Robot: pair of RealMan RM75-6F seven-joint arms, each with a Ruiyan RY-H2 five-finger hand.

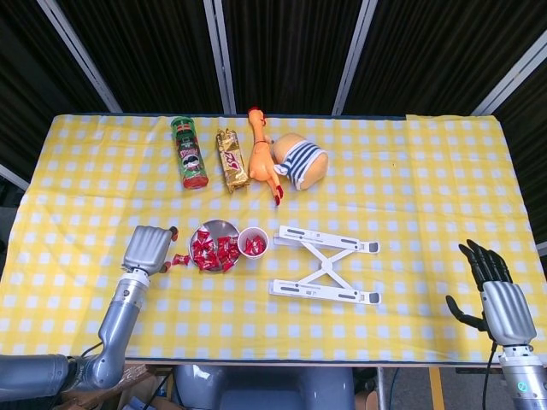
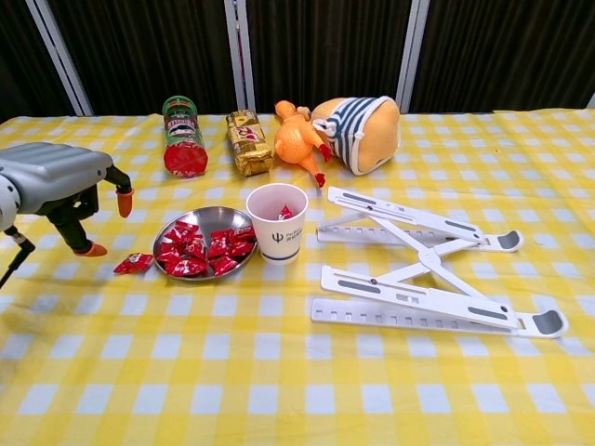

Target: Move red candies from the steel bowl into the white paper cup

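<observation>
1. Yellow checkered tablecloth (image 1: 410,162) is covering the table in the head view; the steel bowl (image 1: 211,245) of red candies (image 1: 214,251) is touching the white paper cup (image 1: 253,242); the right hand (image 1: 496,295) is hanging empty, fingers spread.
2. Chest view: the left hand (image 2: 58,186) is hovering empty, fingers apart, left of the bowl, above a stray candy (image 2: 134,263).

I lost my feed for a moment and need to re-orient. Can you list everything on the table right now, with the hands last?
steel bowl: one, silver, left of centre, holding a heap of red candies.
white paper cup: one, white, upright just right of the bowl, a red candy showing inside.
loose candy: one, red, on the cloth left of the bowl.
folding stand: one, white, right of the cup.
chips can: one, green and red, far left, lying down.
snack bag: one, gold, beside the can.
rubber chicken: one, orange, far centre.
plush toy: one, tan with stripes, right of the chicken.
left hand: grey, left of the bowl, holding nothing.
right hand: grey and black, right table edge, open.
</observation>
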